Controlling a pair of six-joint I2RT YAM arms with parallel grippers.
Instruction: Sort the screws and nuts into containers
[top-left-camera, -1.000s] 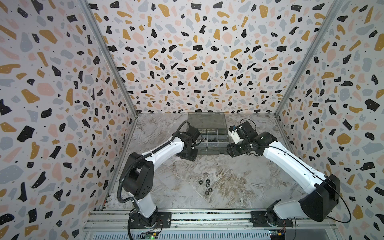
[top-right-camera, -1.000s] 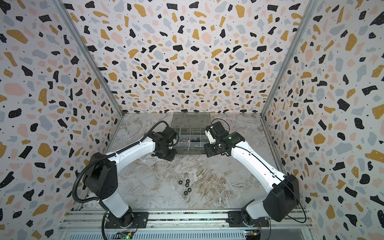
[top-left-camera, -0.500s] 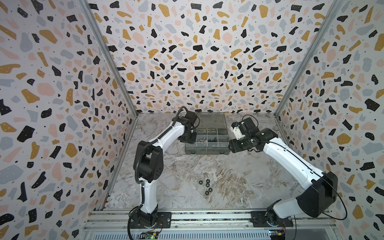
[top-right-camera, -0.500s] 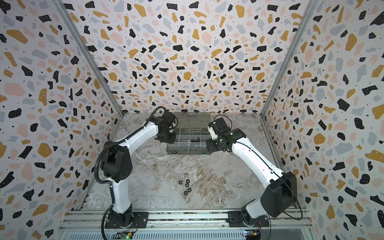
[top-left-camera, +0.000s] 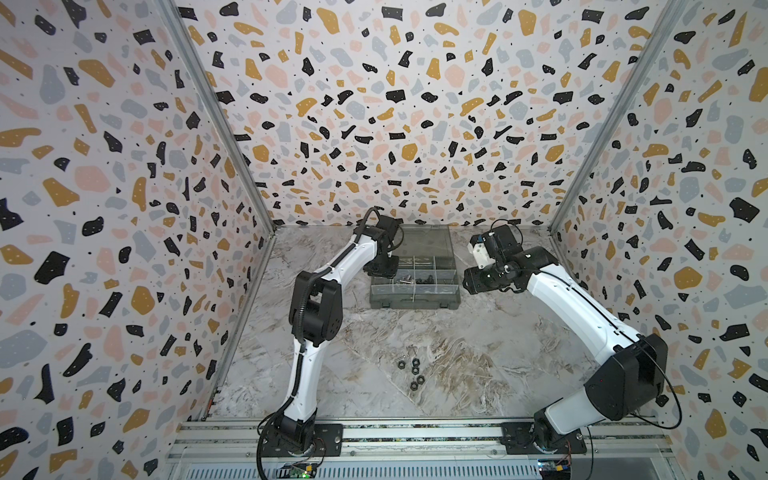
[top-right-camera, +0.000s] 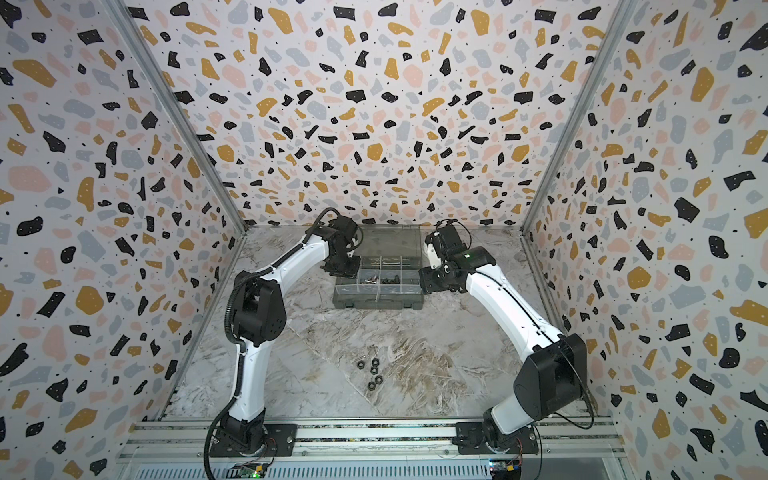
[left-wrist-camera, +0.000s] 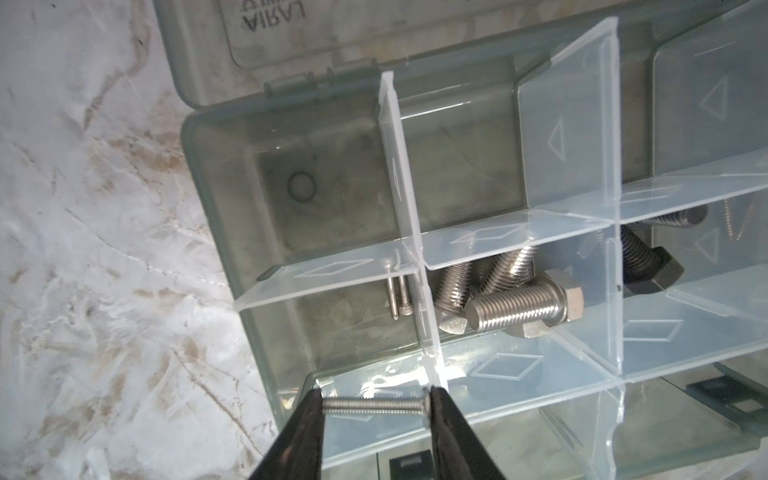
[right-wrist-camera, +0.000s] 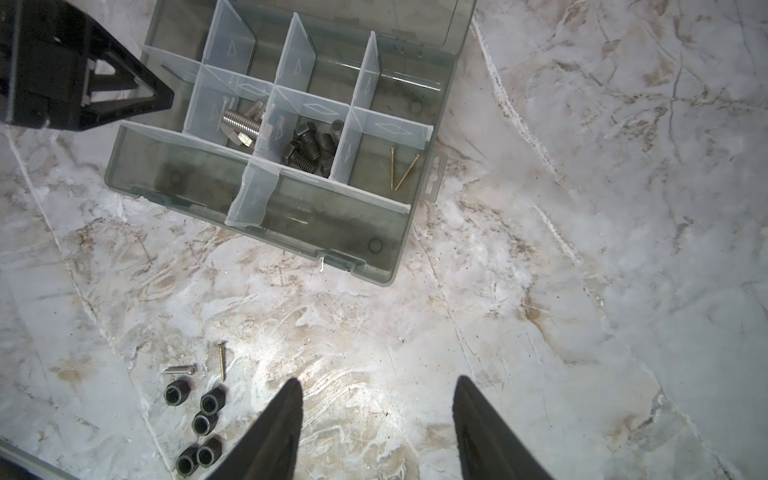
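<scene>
screw (left-wrist-camera: 371, 405) between left fingers (left-wrist-camera: 301, 432), farther back

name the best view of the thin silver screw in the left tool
Left wrist view: the thin silver screw sits close-up between the left tool tips. Top views: unseen. Right wrist view: only the tool's body.

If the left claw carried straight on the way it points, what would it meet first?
Probably the clear compartment divider just beyond the thin screw that the left claw holds; depth is unclear.
</scene>
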